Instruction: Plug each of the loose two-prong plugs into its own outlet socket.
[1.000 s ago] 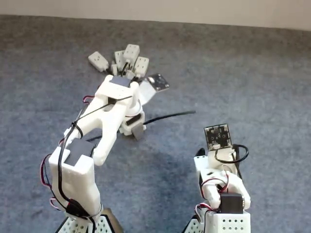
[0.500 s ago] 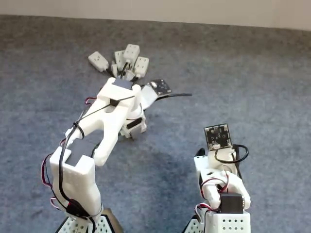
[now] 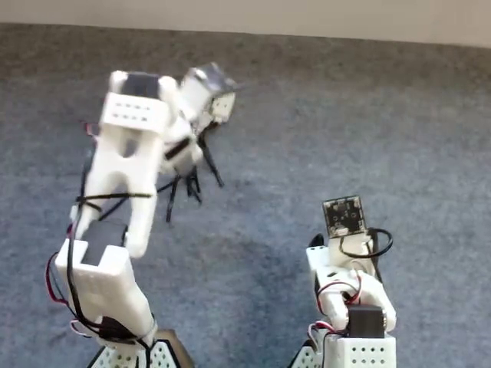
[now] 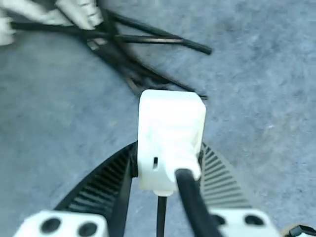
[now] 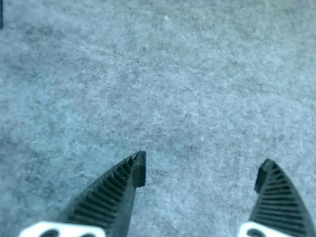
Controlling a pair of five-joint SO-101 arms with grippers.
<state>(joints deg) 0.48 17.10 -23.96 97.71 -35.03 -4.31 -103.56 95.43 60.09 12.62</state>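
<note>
High view first: the left arm [image 3: 126,138] is up over the far-left of the counter [image 3: 368,115] with black cords [image 3: 188,184] dangling under it. One outlet socket [image 3: 222,105] peeks out just beside its wrist, so we judge this arm by far the nearer one. A second ago it sat low at mid-counter with a cord lying flat. Since then it's lifted and swung toward the far edge, covering most of the socket cluster. The right arm [image 3: 349,287] hasn't budged from the near edge.

Left wrist view: the left tool [image 4: 168,148] is clamped on a white outlet socket, long axis in line with the tool, cord end toward the wrist. Beyond its nose lie more cords and white pieces [image 4: 74,12], and we can't tell whether those are sockets.

Right wrist view: the right tool [image 5: 202,168] gapes wide over grey counter, holding nothing.
</note>
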